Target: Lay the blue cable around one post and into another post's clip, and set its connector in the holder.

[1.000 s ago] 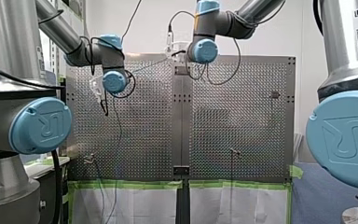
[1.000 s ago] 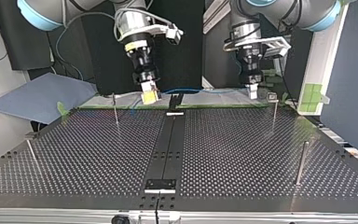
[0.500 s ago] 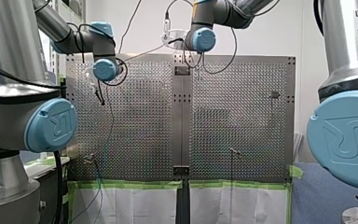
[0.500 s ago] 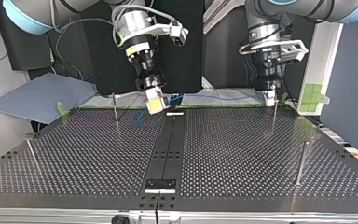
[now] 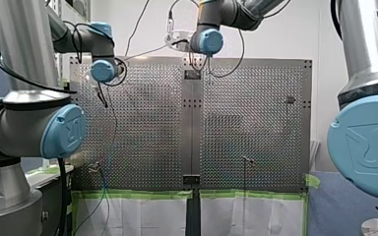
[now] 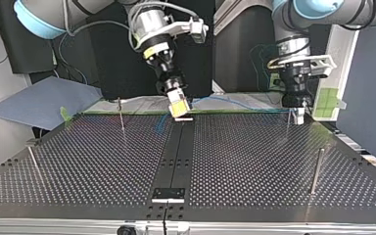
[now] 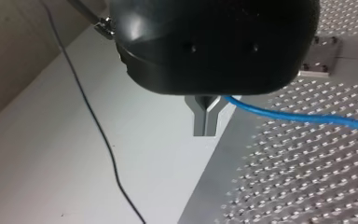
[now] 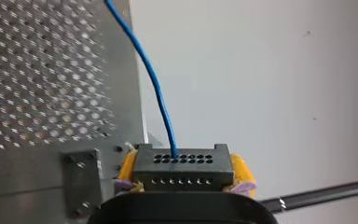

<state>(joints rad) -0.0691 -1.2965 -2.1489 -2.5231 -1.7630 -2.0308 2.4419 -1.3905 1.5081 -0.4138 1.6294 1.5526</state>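
The blue cable [image 6: 235,102] stretches between my two grippers along the table's far edge. My right gripper [image 6: 178,107] is shut on the black connector [image 8: 182,163], gripped by its yellow pads [image 8: 240,170], just over the far end of the black centre strip [image 6: 176,152] by a small white holder [image 6: 183,119]. In the right wrist view the cable [image 8: 156,84] rises from the connector. My left gripper [image 7: 206,130] has its metal fingers shut on the cable [image 7: 298,116]. It hangs beside the far thin post [image 6: 288,125] at the top view's right.
Other thin posts stand at the top view's far left [image 6: 121,115], near left [image 6: 32,159] and near right [image 6: 317,169]. A second holder plate [image 6: 169,193] sits at the strip's near end. A blue mat [image 6: 39,100] lies off the table's far left corner.
Both arms moved toward the top view's right. The right gripper carried the connector over the centre strip's far end, and the left gripper drew the cable out to the far right post.
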